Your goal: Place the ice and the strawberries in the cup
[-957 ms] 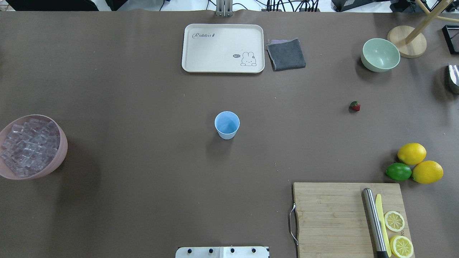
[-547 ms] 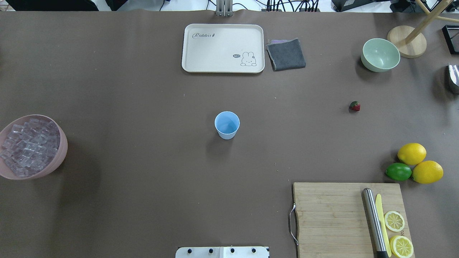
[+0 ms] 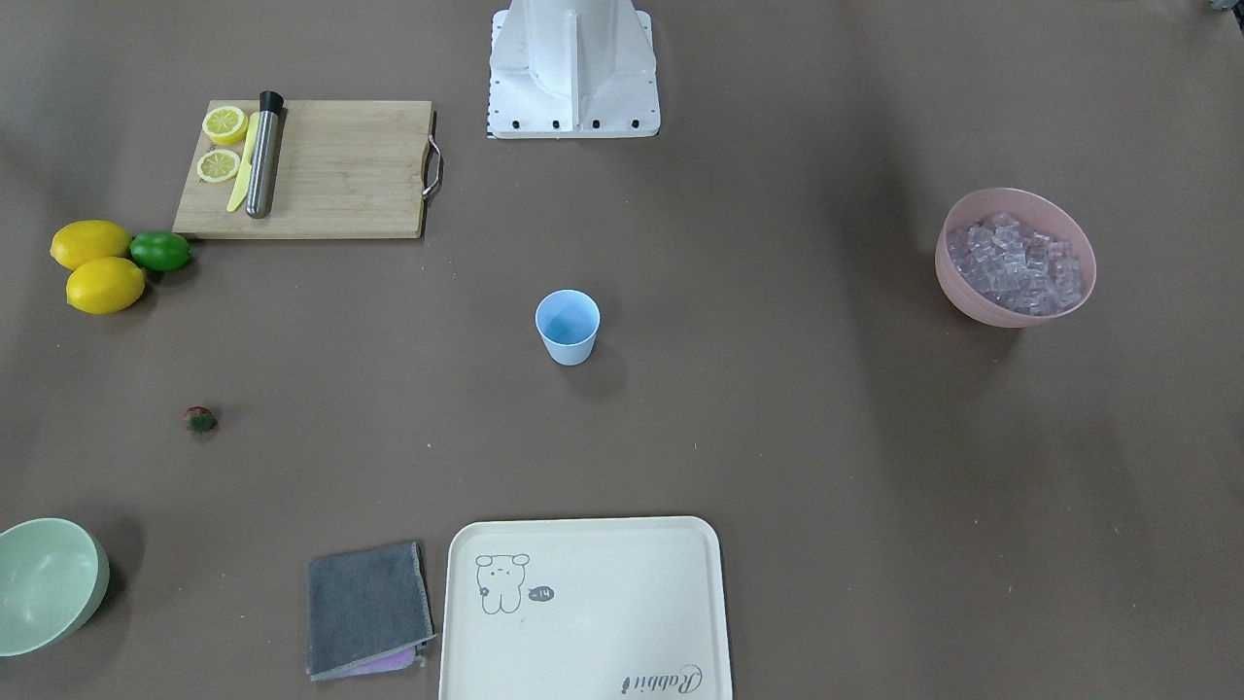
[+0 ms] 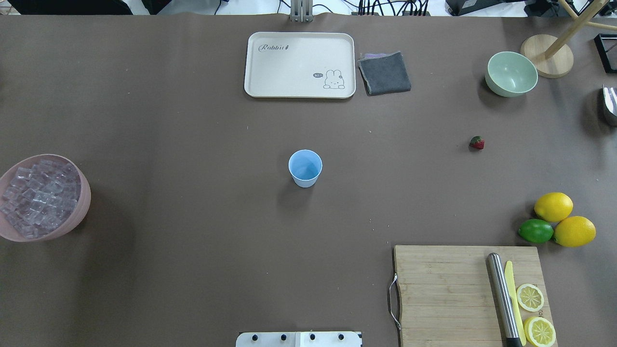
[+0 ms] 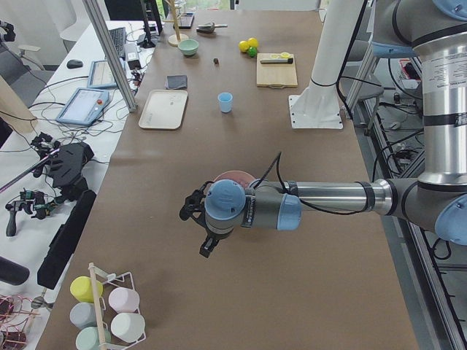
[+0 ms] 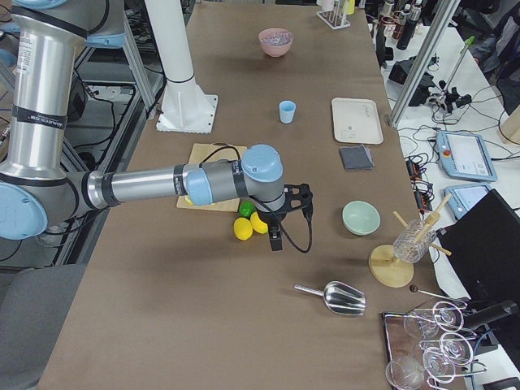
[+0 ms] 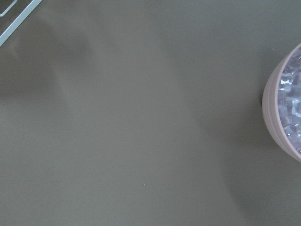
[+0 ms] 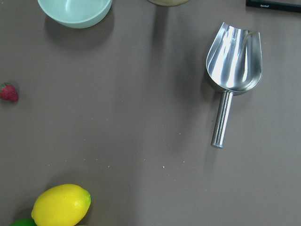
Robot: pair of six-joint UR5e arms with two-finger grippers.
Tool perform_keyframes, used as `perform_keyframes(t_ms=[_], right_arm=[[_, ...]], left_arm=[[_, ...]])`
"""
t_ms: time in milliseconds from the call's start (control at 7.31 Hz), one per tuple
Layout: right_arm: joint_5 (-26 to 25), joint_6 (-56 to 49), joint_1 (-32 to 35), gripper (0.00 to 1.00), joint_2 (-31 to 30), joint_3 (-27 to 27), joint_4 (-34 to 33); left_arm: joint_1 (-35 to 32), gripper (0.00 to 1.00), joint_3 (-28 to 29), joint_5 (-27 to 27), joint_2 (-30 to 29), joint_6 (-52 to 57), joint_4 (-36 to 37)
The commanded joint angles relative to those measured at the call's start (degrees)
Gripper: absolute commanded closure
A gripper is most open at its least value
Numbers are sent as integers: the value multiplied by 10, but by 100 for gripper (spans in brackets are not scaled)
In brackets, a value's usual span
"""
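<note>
Nothing on the table (image 4: 193, 120) has shifted since the earlier overhead pictures: cup, berry, bowls and board sit where they sat, and no arm shows in that view then or now. Only legible writing: "Rabbit" in script on one corner of the cream tray (image 4: 299, 48), with a line-drawn rabbit at the opposite corner; the small speech bubble beside it is too small to read. Light blue cup (image 4: 305, 167) upright at mid-table, nothing visible inside. Ice (image 4: 36, 197) heaped in the pink bowl (image 4: 79, 214) at the table's left end, well apart from the cup. Strawberry (image 4: 477, 142) lies alone on the right half, between the pale green bowl (image 4: 512, 72) and the two lemons (image 4: 553, 206) with the lime (image 4: 535, 231). Grey cloth (image 4: 384, 73) just beside the tray. Cutting board (image 4: 443, 289) carries a steel rod, a yellow knife and two lemon halves. Left gripper (image 5: 206, 249) hangs above bare table near the pink bowl; its wrist camera catches the bowl's rim at the right edge. Right gripper (image 6: 276, 241) hangs near the lemons; its camera shows a metal scoop (image 8: 233, 61) lying flat, the strawberry at the left edge. Both grippers show only in the side views, so I cannot tell whether either is spread or closed.
</note>
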Motion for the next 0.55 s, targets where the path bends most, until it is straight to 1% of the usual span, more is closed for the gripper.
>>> perform_keyframes(t_ms=[0, 137, 410], right_arm=[[1, 2, 0, 0, 10, -2, 22], [2, 14, 0, 0, 10, -3, 22], [6, 41, -1, 0, 7, -4, 22]], left_arm=[[15, 2, 1, -7, -15, -68, -111], [41, 2, -4, -6, -10, -146, -113], [99, 2, -12, 7, -1, -300, -176]])
